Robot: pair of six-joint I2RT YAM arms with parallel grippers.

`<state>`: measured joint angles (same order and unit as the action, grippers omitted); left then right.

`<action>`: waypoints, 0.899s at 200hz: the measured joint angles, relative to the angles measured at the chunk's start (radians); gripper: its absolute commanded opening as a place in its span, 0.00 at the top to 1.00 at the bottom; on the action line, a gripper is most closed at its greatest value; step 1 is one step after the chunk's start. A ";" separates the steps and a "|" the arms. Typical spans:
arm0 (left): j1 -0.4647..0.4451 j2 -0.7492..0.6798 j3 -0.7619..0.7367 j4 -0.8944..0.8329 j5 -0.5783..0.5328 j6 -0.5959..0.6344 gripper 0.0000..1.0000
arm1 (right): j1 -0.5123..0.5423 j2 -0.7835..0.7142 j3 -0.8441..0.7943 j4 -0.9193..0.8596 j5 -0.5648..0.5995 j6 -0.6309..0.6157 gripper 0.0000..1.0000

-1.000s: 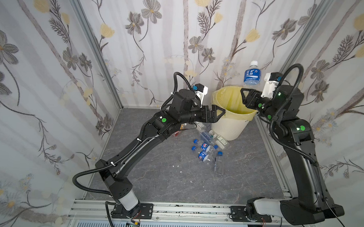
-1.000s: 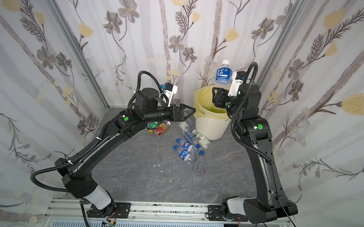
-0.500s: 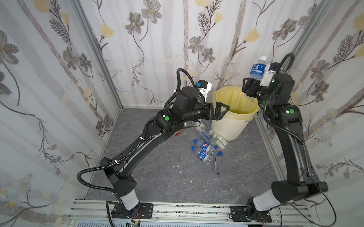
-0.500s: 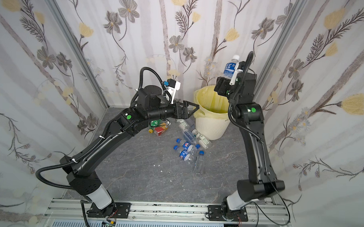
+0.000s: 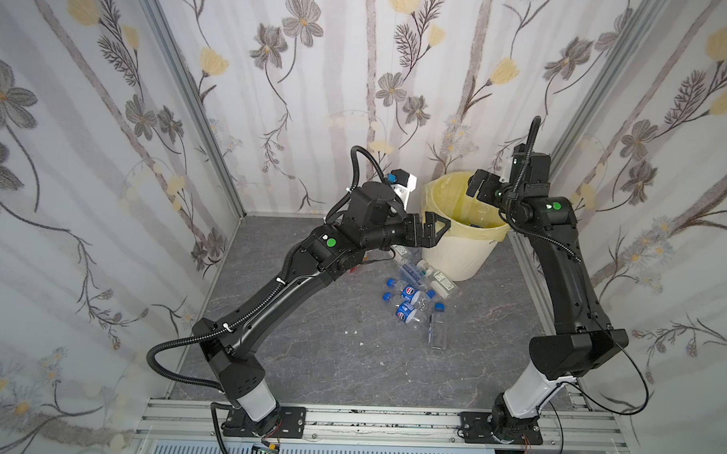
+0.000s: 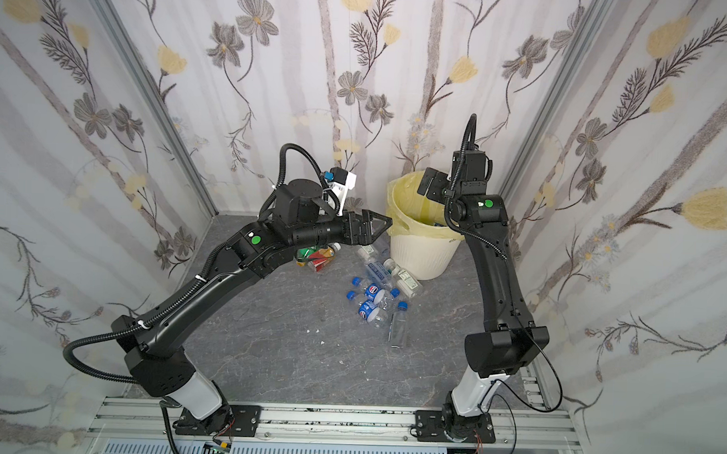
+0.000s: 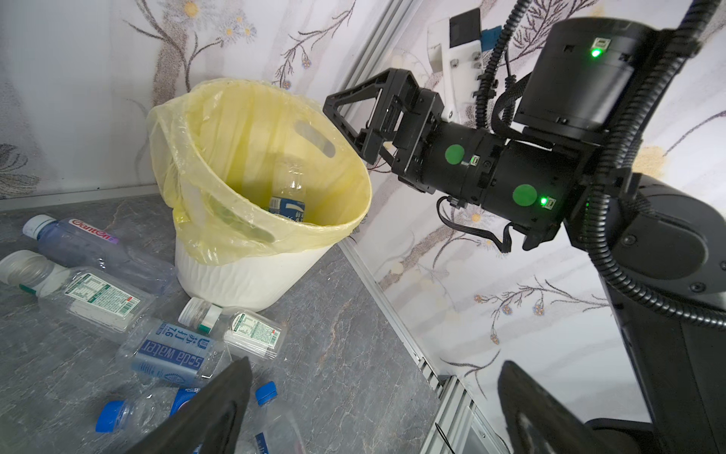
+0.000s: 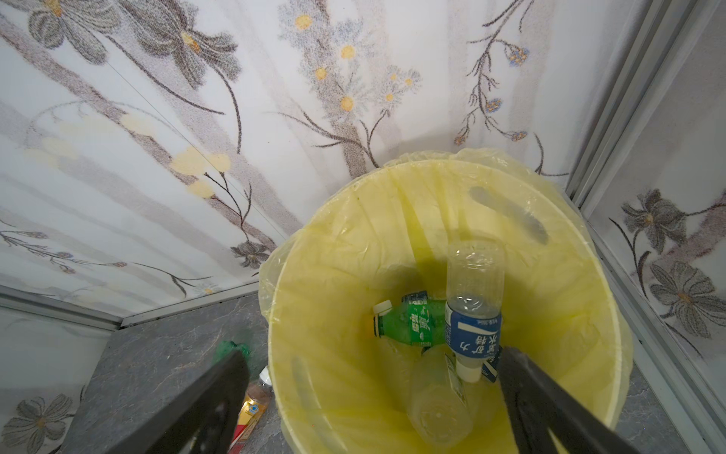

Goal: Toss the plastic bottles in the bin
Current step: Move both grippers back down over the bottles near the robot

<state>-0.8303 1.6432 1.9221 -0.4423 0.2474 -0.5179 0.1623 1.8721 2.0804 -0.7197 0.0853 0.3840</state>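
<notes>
The cream-white bin [image 5: 456,258] [image 6: 419,257] with its yellow bag stands at the back right. My right gripper [image 5: 482,186] [image 6: 430,184] [image 8: 373,353] hangs open and empty over its rim. Inside the bin a blue-labelled bottle [image 8: 473,314] [image 7: 288,192] leans cap down on a green bottle [image 8: 412,318] and a clear one [image 8: 436,397]. My left gripper [image 5: 438,232] [image 6: 380,237] [image 7: 375,365] is open and empty beside the bin's left wall, above several plastic bottles [image 5: 413,296] [image 6: 376,295] lying on the floor. A soda-water bottle [image 7: 169,353] lies among them.
A green and an orange-red bottle [image 6: 317,255] lie under my left forearm. Flowered walls close in on three sides, with a metal frame strip [image 7: 393,298] right of the bin. The mounting rail [image 5: 367,419] runs along the front edge. Small white scraps [image 5: 356,334] dot the grey floor.
My right gripper has opened and let go of the blue-labelled bottle, which has dropped into the bin. The right arm has come down over the bin. The left gripper has drawn back slightly from the bin.
</notes>
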 measured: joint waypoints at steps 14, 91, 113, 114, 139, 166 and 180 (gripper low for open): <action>0.000 0.008 0.000 0.000 0.000 -0.005 0.00 | 0.000 -0.019 -0.021 0.002 0.000 0.000 0.00; 0.000 0.016 -0.043 0.003 -0.010 -0.034 0.00 | 0.002 -0.132 -0.172 0.038 -0.027 -0.003 0.00; 0.000 0.014 -0.071 0.003 -0.021 -0.060 0.00 | 0.008 -0.202 -0.265 0.065 -0.034 -0.003 0.00; 0.000 0.014 -0.072 0.003 -0.021 -0.061 0.00 | 0.008 -0.204 -0.268 0.066 -0.034 -0.003 0.00; 0.000 0.007 -0.113 0.003 -0.042 -0.099 0.00 | 0.021 -0.312 -0.412 0.092 -0.035 -0.002 0.00; 0.000 0.000 -0.167 0.006 -0.050 -0.145 0.00 | 0.059 -0.442 -0.596 0.119 -0.024 0.001 0.00; 0.000 -0.014 -0.208 0.015 -0.053 -0.169 0.00 | 0.094 -0.512 -0.698 0.135 0.000 0.002 0.00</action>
<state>-0.8303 1.6287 1.7145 -0.4271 0.1947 -0.6868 0.2565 1.3605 1.3819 -0.5850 0.0856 0.3855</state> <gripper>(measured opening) 0.997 0.995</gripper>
